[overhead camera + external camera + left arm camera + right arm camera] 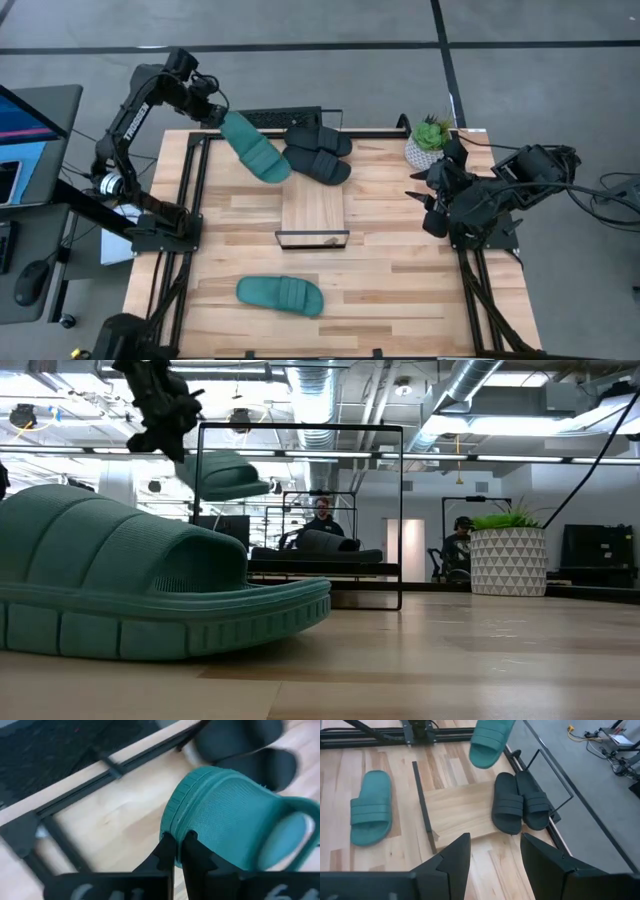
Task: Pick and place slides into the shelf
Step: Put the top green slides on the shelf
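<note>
My left gripper (218, 115) hangs high over the desk's (400, 280) far-left corner, jaws clenched on a soft teal rubber slide (255, 148). Right gripper (492, 855) waits, jaws released, beside the small light-wood shelf (313, 205).

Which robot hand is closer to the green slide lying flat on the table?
Neither clearly. The left gripper is up at the far edge; the right gripper waits about as far from that green slide.

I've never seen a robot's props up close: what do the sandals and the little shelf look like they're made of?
The teal slide looks like soft moulded rubber or foam, matte, with ribbed strap and finely textured surface. The black slides appear the same, matte and ribbed. The shelf has a light plank top with visible grain, probably unvarnished wood, on a thin black frame, likely metal wire.
</note>
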Robot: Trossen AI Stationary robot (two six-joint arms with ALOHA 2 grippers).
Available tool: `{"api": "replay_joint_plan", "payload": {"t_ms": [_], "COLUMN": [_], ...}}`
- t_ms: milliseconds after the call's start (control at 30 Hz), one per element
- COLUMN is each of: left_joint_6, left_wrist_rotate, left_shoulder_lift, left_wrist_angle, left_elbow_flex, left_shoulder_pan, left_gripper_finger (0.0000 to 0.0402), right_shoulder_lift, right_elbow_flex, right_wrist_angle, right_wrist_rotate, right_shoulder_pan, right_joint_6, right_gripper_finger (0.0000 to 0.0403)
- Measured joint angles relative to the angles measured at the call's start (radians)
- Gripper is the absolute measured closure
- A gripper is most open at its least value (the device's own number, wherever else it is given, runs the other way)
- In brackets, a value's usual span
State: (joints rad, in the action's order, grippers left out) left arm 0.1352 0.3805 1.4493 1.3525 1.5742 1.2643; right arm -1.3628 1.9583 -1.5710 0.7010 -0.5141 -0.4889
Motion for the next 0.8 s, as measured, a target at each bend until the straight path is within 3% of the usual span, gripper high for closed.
{"api": "replay_joint_plan", "payload": {"t_ms": [300, 467, 633, 800], "left_joint_6": [-0.201, -0.357, -0.533, -0.732], "left_wrist_rotate": [0.096, 0.108, 0.05, -0.091], "left_shoulder_lift": [-0.136, -0.228, -0.322, -0.419], "left_wrist_angle": [-0.119, -0.253, -0.462, -0.7], "left_elbow_flex": [-0.015, -0.093, -0.258, -0.47], "left_shoulder_pan": [-0.042, -0.126, -0.259, -0.38], "left_gripper_finger": [0.0402, 0.0401, 0.0401, 0.0401], "right_shoulder_lift": [0.0, 0.0, 0.0, 0.0], "right_elbow_flex": [0.0, 0.0, 0.0, 0.0], "right_wrist_angle": [0.0, 0.0, 0.0, 0.0], "right_wrist_rotate": [-0.001, -0.002, -0.002, -0.002], "right_shoulder_pan": [-0.035, -0.054, -0.075, -0.092], "right_joint_6": [0.0, 0.002, 0.003, 0.003], "right_gripper_finger": [0.0236, 0.0236, 0.0236, 0.0236]}}
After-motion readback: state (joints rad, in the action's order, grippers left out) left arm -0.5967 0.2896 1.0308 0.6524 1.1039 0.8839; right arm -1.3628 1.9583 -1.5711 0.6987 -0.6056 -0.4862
